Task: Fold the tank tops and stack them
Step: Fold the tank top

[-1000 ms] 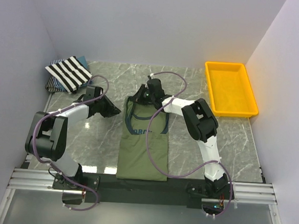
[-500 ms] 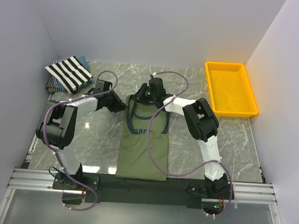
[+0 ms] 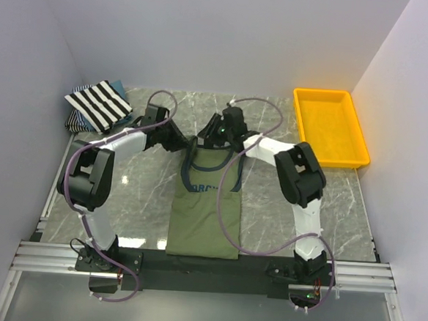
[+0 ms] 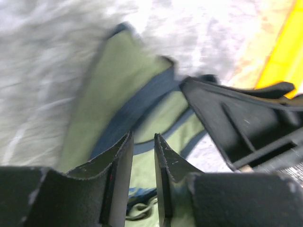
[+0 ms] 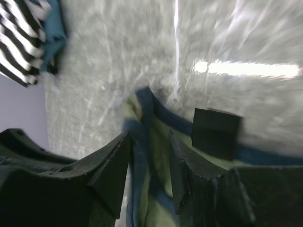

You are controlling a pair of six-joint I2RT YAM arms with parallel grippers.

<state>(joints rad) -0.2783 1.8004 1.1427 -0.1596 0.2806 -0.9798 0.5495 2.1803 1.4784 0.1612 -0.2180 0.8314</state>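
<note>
The olive-green tank top (image 3: 203, 211) with navy trim lies lengthwise in the middle of the table, its print showing. My left gripper (image 3: 184, 145) is at its top left shoulder, jaws a narrow gap apart with nothing between them (image 4: 142, 137). My right gripper (image 3: 210, 137) is at the top edge, open, its jaws straddling a navy-trimmed strap (image 5: 149, 135). The two grippers are close together. The black-and-white striped tank top (image 3: 99, 105) lies folded at the far left on a bluish one (image 3: 118, 89).
A yellow plastic tray (image 3: 302, 130) stands at the far right. White walls close in the back and both sides. The right arm's cable loops over the green top. The right gripper's body (image 4: 236, 123) fills the right of the left wrist view.
My left gripper has swung right from the bare marble to the green top's left shoulder. My right gripper has shifted slightly right at the top edge.
</note>
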